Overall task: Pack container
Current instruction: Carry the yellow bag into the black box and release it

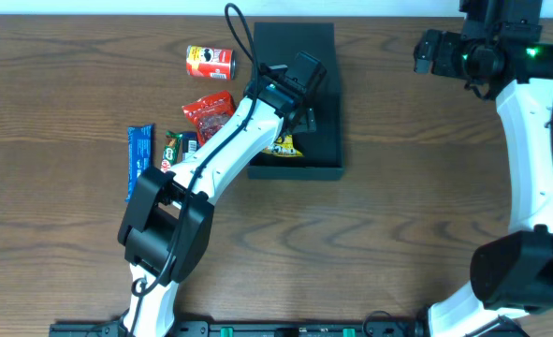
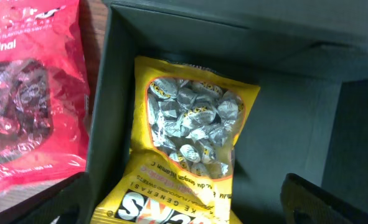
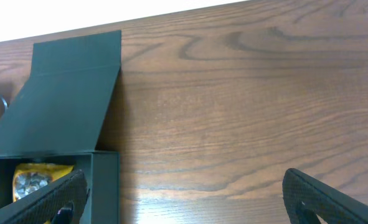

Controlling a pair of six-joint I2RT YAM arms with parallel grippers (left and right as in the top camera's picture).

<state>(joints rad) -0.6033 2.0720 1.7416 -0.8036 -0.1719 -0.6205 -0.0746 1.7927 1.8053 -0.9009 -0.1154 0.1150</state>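
The container [image 1: 315, 56] is a dark matte square box with its flap lid open toward the far edge. A yellow packet of silver-wrapped sweets [image 1: 283, 147] lies inside it, by the near-left wall. My left gripper [image 1: 299, 117] hovers over the box, open, with its fingers wide apart on either side of the yellow packet [image 2: 187, 124] and not clamping it. The left wrist view shows the left gripper [image 2: 187, 199] and the box floor [image 2: 283, 124]. My right gripper [image 1: 426, 51] is open and empty, far right of the box. The right wrist view shows the right gripper [image 3: 184, 193], the box lid [image 3: 65, 93] and the yellow packet [image 3: 34, 177].
A red snack bag [image 1: 208, 114] lies just left of the box, also in the left wrist view [image 2: 28, 87]. A red can [image 1: 210, 62], a green packet [image 1: 175, 145] and a blue bar [image 1: 138, 159] lie further left on the wooden table [image 1: 398, 187].
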